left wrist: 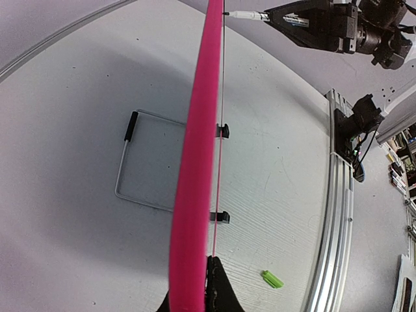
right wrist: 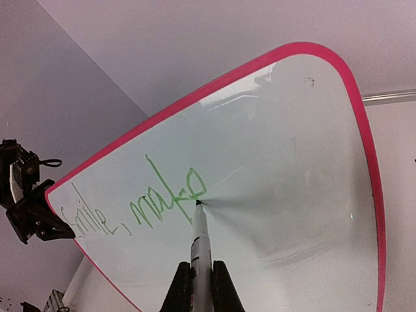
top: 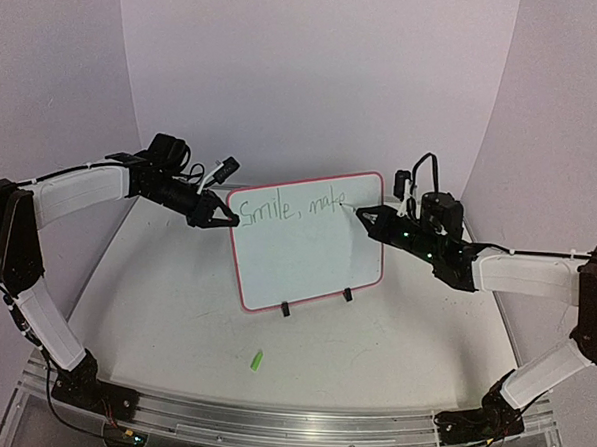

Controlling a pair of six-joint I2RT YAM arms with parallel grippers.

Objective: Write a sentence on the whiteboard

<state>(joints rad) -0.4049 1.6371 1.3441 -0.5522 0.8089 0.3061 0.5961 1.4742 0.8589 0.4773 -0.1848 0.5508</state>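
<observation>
While the tabletop (top: 173,317) carries the whiteboard (top: 307,254) upright at frame centre, the left end effector (top: 222,219) is clenched on its upper-left rim. Right of centre, the right end effector (top: 365,215) grasps a marker (right wrist: 199,240). The marker's tip touches the board just after the green sentence (top: 291,209), which so far reads "Smile, mate".

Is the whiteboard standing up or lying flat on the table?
Standing up: the whiteboard rests on its black clip feet, and the left gripper grips its edge.
</observation>
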